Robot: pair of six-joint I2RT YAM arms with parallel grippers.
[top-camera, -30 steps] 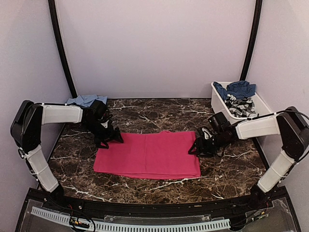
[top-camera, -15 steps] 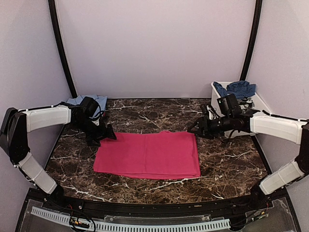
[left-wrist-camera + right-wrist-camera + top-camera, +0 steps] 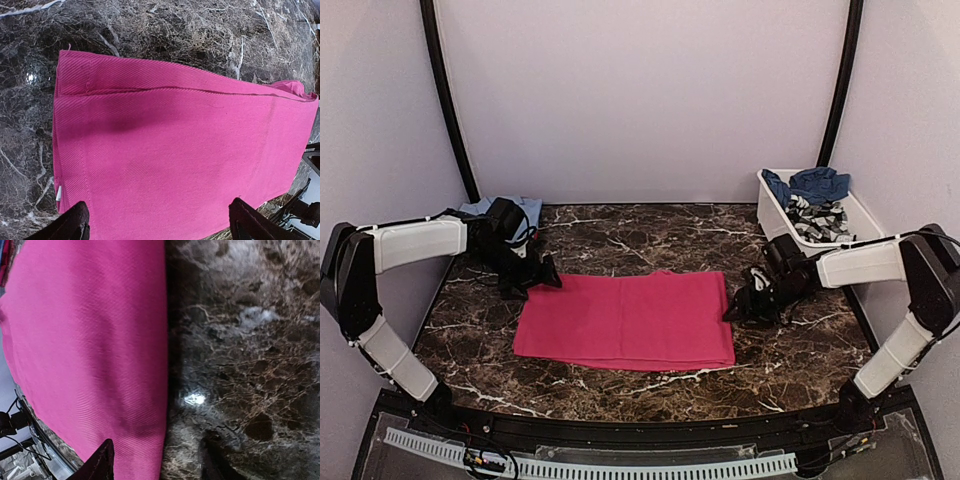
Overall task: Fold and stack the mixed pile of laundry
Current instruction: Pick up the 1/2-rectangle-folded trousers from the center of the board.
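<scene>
Marble table, dark-veined, under folded magenta garment; pale lilac walls.

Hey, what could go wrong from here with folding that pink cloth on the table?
1. The right tool sits right at the edge of the pink cloth, one finger over bare marble; closing there might catch only the top layer, or nothing.
2. The left tool hovers open at the far left corner; uneven grabs could skew the fold.
3. The light blue shirt lies close behind the left arm and might get snagged.
</scene>
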